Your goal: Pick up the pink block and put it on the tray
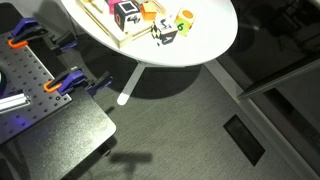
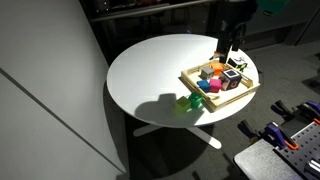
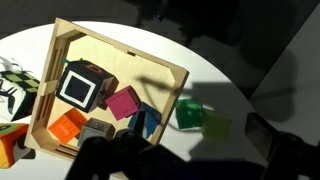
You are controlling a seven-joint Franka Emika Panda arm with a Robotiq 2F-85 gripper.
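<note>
The pink block (image 3: 80,86), a small plain magenta cube, lies inside the light wooden tray (image 3: 120,52). It also shows in both exterior views (image 1: 127,10) (image 2: 232,75), inside the tray (image 1: 103,22) (image 2: 190,72). My gripper (image 3: 190,160) hangs above the tray's edge with its dark fingers wide apart and nothing between them. In an exterior view the gripper (image 2: 232,45) is above the far side of the tray. It is out of frame in the exterior view that looks down on the table's edge.
The tray also holds a dark cube (image 3: 123,103) with a white-marked face, an orange cube (image 3: 68,125), a blue cube (image 3: 145,120) and a grey cube (image 3: 97,131). A green cube (image 3: 188,113) and a yellow-green cube (image 3: 215,126) sit on the white table (image 2: 150,70) beside the tray. A black-and-white cube (image 3: 15,85) lies outside the tray's other side.
</note>
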